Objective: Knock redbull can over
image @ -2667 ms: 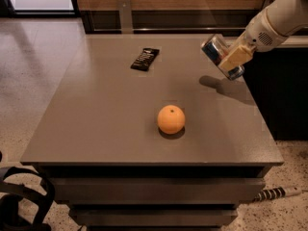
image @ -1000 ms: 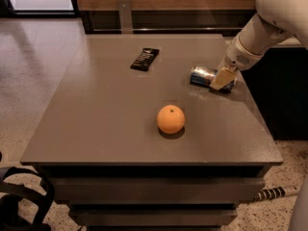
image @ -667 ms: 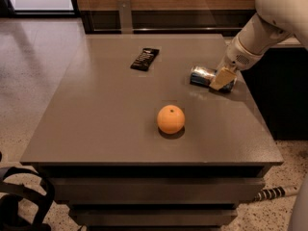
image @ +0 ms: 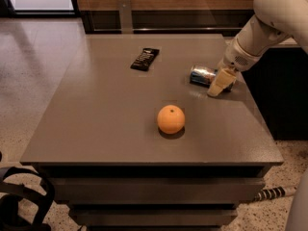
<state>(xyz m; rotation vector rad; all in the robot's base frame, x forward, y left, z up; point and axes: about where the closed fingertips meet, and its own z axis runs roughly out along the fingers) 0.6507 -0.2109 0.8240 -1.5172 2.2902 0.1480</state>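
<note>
The gripper [image: 220, 84] is parked right down at the table [image: 96, 114] top near the right edge, toward the far right corner, and sits touching the right end of the redbull can [image: 201, 74], but it's open, not clamped on the can, just loose around it. The can itself is lying flat on its side, long axis running roughly left to right, just in from the right edge. So as far as I can judge, the knocking-over part is basically done and we're at the wrap-up step. What the next move calls for, I'd say, is for the gripper to lift clear without dragging the can along, since a round can on its side will roll pretty easily. Further out, an orange [image: 171, 119] sits nearer the front edge around the middle, well apart from the can. A black candy bar [image: 145, 58] lies toward the far edge, left of the can, out of the way.
</note>
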